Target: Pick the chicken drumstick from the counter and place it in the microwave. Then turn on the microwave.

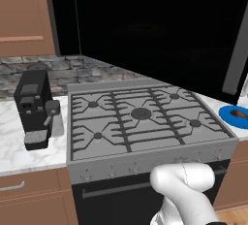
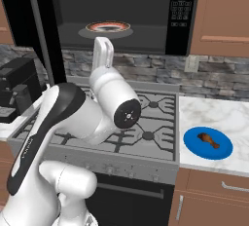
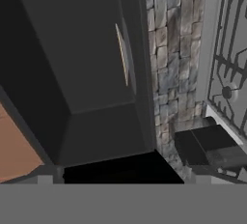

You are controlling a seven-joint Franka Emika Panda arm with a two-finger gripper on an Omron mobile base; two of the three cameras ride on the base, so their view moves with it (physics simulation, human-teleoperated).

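Observation:
The chicken drumstick (image 2: 208,140) lies on a blue plate (image 2: 194,147) on the marble counter (image 2: 216,113), right of the stove; the left base view has the drumstick (image 1: 238,114) at its right edge. Above the stove the microwave (image 2: 146,1) stands with its door (image 1: 155,25) swung wide to the left, and a round plate (image 2: 108,27) sits on its grey floor. My gripper (image 3: 119,179) is open with nothing between its tips. It is raised over the back of the stove, just in front of the microwave (image 3: 91,63) opening and far left of the drumstick.
A grey gas stove (image 1: 140,117) lies under my arm, with a black oven front below it. A black coffee machine (image 1: 34,107) stands on the counter left of the stove. The microwave's button panel (image 2: 182,6) is on its right edge. A stone backsplash (image 2: 146,71) runs behind.

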